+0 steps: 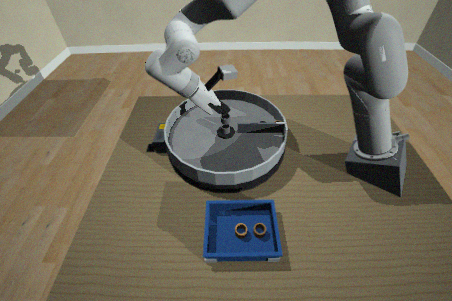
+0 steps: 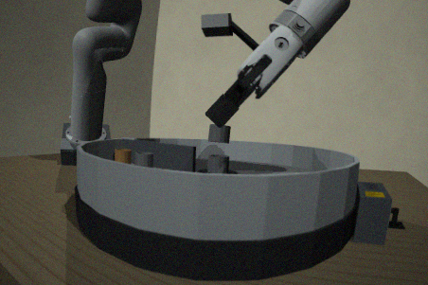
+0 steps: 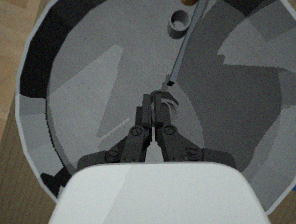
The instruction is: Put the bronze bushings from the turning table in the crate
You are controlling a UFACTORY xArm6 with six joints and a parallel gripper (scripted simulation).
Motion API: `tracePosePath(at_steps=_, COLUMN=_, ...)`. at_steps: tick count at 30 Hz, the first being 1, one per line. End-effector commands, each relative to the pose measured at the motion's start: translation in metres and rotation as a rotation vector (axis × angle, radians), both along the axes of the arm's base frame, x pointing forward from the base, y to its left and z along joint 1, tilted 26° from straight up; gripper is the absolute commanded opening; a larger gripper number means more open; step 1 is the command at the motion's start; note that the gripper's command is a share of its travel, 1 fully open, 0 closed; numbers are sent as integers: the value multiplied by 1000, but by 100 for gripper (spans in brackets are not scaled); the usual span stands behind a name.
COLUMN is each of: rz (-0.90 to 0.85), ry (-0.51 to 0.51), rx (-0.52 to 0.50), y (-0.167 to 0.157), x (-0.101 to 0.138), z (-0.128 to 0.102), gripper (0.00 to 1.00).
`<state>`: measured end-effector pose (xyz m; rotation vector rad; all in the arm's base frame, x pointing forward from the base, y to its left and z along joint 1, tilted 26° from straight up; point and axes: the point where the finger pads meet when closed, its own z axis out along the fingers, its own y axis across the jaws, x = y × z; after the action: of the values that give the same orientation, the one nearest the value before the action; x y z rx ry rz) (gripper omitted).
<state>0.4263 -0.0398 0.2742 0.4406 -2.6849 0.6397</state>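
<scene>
The grey turning table (image 1: 226,136) holds one bronze bushing (image 2: 122,154) and one steel bushing (image 2: 142,158) side by side near its rim; in the wrist view the steel one (image 3: 178,22) lies by a divider and the bronze one (image 3: 189,2) is cut off at the top edge. My gripper (image 2: 220,121) is tilted above the table's centre hub (image 2: 215,163). It is shut on a small grey steel bushing (image 2: 219,133) that hangs at its fingertips, clear of the hub. The gripper also shows in the top view (image 1: 223,112) and in the wrist view (image 3: 156,97). The blue crate (image 1: 244,239) holds two bronze bushings (image 1: 250,230).
The table has a raised rim and one thin divider wall (image 1: 260,127) running out from near the hub. A small grey box (image 2: 374,214) with a yellow label sits against the table's side. The arm's base (image 1: 377,161) stands to the right of the table; the crate lies in front of it.
</scene>
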Motion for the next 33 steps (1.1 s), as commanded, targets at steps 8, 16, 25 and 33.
tracePosePath(at_steps=8, rz=1, ry=-7, rx=1, y=0, x=2, z=0, gripper=0)
tracePosePath(at_steps=16, rz=1, ry=-7, rx=1, y=-1, x=4, z=-5, gripper=0)
tracePosePath(at_steps=25, rz=1, ry=-7, rx=1, y=-3, x=6, z=-9, gripper=0)
tracePosePath(at_steps=33, rz=1, ry=-7, rx=1, y=-3, x=6, z=-9, gripper=0)
